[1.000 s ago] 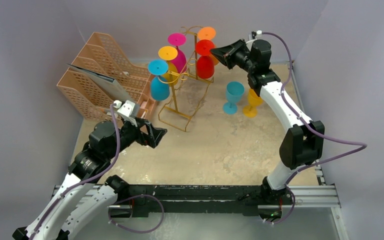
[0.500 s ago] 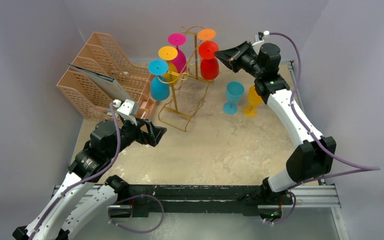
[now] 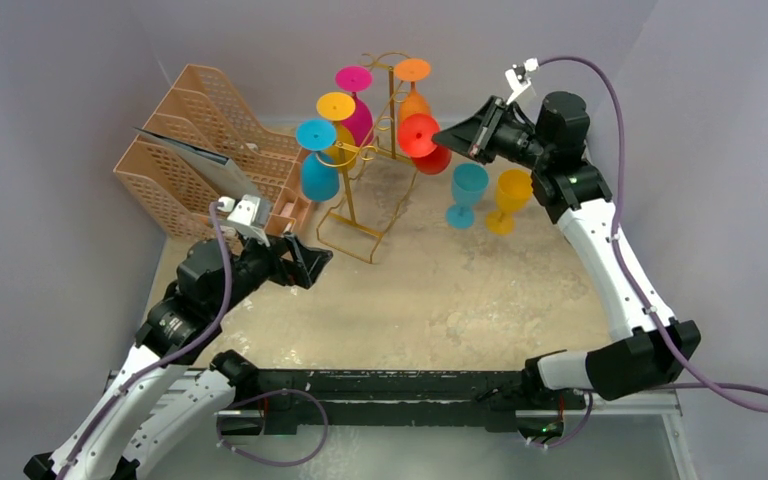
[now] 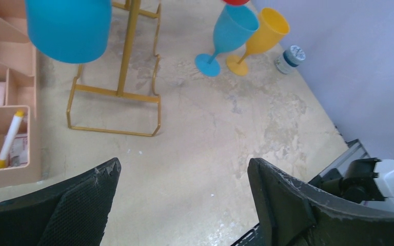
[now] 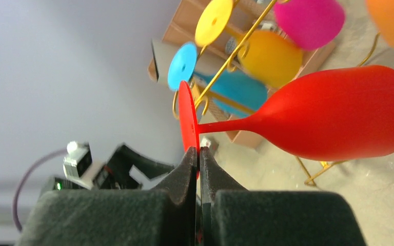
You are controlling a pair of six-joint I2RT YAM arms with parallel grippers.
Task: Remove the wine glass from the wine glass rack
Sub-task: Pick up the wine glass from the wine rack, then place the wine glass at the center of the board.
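The gold wire wine glass rack (image 3: 347,203) stands at the back centre and also shows in the left wrist view (image 4: 124,56). My right gripper (image 3: 439,134) is shut on the flat foot of a red wine glass (image 3: 428,143), just right of the rack's rear hooks. In the right wrist view the red wine glass (image 5: 333,115) lies sideways, its foot pinched in my right gripper (image 5: 199,151). It looks free of the wire. My left gripper (image 3: 312,267) hovers open and empty over the table in front of the rack; the left wrist view shows this left gripper (image 4: 183,164) with bare tabletop between its fingers.
Cyan (image 3: 318,170), yellow (image 3: 337,108), magenta (image 3: 355,80) and orange (image 3: 413,70) glasses hang upside down on the rack. A teal glass (image 3: 467,190) and a yellow glass (image 3: 508,195) stand upright to the right. A peach lattice organizer (image 3: 200,140) is at the left. A small jar (image 4: 290,59) sits by the right wall.
My right gripper has swung to the right and drawn the red glass out from the rack's hooks, tipping it sideways. The left arm has barely moved.
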